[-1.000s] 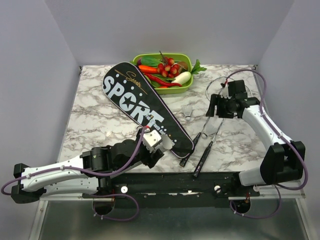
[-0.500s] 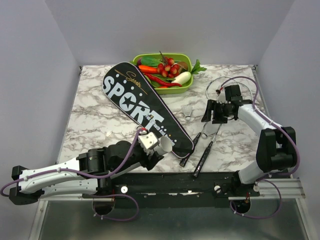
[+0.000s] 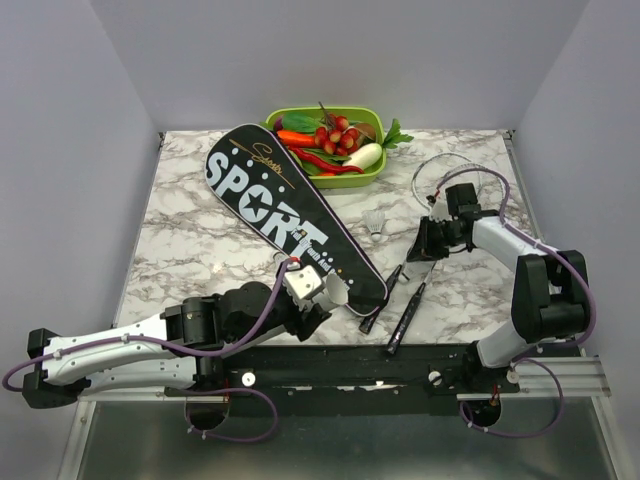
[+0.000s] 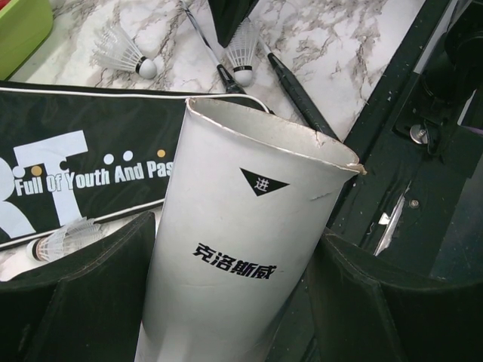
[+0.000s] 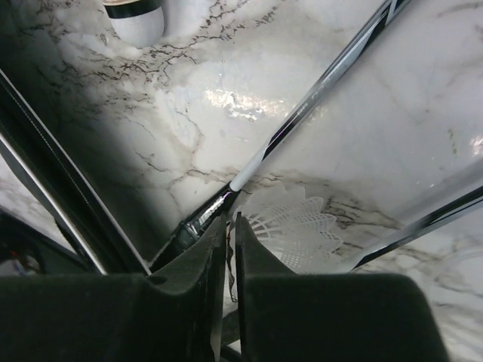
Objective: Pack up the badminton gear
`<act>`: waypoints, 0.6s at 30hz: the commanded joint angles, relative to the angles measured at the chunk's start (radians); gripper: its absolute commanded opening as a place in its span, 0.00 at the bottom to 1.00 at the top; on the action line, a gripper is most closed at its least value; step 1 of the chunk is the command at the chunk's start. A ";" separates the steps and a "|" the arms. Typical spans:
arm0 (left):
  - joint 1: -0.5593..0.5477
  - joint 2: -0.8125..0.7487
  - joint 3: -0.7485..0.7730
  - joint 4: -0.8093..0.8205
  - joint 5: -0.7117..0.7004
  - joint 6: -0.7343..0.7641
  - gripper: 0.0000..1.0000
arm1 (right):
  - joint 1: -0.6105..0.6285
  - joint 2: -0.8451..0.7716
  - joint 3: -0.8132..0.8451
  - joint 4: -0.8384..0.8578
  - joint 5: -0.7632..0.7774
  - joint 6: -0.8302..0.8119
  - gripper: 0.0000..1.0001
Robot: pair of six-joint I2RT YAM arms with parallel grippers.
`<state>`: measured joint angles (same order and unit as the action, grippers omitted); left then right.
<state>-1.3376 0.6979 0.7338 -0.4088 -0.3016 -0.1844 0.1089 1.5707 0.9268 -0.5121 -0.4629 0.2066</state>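
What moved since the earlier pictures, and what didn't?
The right gripper moved toward the robot and down to the table, and its jaws closed nearly together beside a shuttlecock; whether they pinch its feathers is unclear. The left gripper kept holding the white tube. The bag, rackets and vegetable tray stayed put.

A green tray (image 3: pixel 352 181) holds toy vegetables: red radishes (image 3: pixel 338 135), a white radish (image 3: pixel 365 155), a red chili (image 3: pixel 330 163) and leaves (image 3: pixel 397 133). The marble table (image 3: pixel 190 230) spreads out in front of the tray.

Left tool (image 4: pixel 235 234) grips a white tube (image 4: pixel 249 188); right tool (image 5: pixel 231 226) has jaws nearly together.
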 commanded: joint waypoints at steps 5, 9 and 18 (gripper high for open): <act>-0.002 -0.003 -0.043 -0.044 0.012 -0.260 0.00 | -0.005 -0.083 -0.013 -0.019 -0.020 0.046 0.01; -0.003 0.026 -0.034 -0.030 0.022 -0.242 0.00 | -0.005 -0.255 0.007 -0.072 0.016 0.100 0.00; -0.002 0.184 -0.013 0.095 -0.028 -0.250 0.00 | 0.005 -0.711 -0.011 -0.095 0.056 0.171 0.01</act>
<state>-1.3376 0.8257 0.7231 -0.3489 -0.2932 -0.1719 0.1101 1.0271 0.9176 -0.5812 -0.4366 0.3279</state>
